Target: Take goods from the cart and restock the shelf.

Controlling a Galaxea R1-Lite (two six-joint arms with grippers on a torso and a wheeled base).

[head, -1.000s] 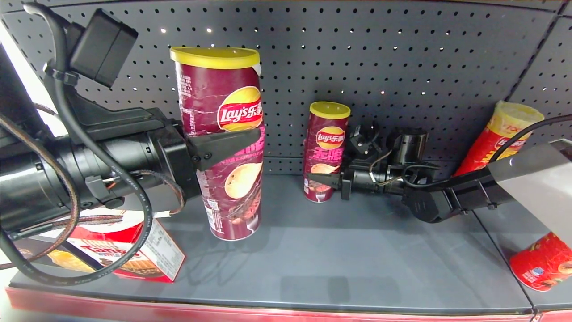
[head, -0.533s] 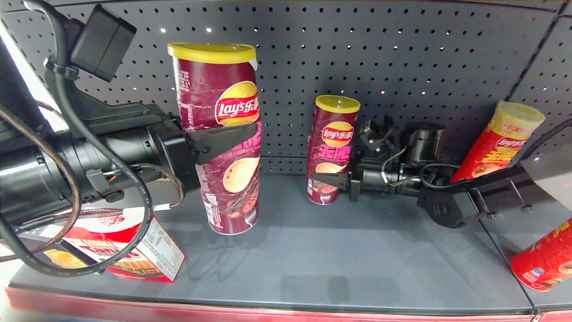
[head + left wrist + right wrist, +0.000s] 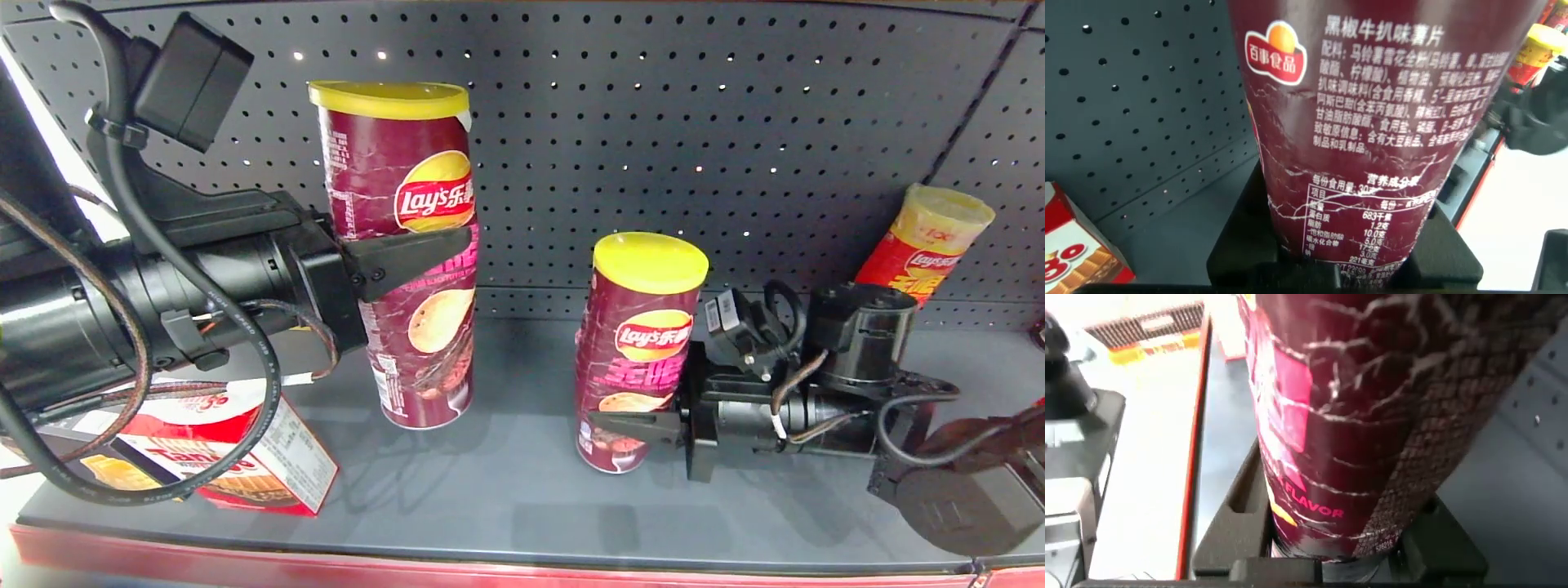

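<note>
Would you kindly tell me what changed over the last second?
The right gripper, shut on its maroon yellow-lidded chip can, drew it from the pegboard toward the shelf front. The left gripper, its matching can and the red cardboard box stayed put.

This is looking like a shop, in the snack section. A grey metal shelf (image 3: 522, 490) is running across the head view, with a perforated back panel (image 3: 735, 98) rising behind it and a red strip (image 3: 408, 569) lining its front edge. Packaged goods are crowding it: a maroon crisp can (image 3: 400, 245), a second maroon can (image 3: 633, 359), a red can (image 3: 931, 237) leaning at the back, and a snack box (image 3: 294, 474).
</note>
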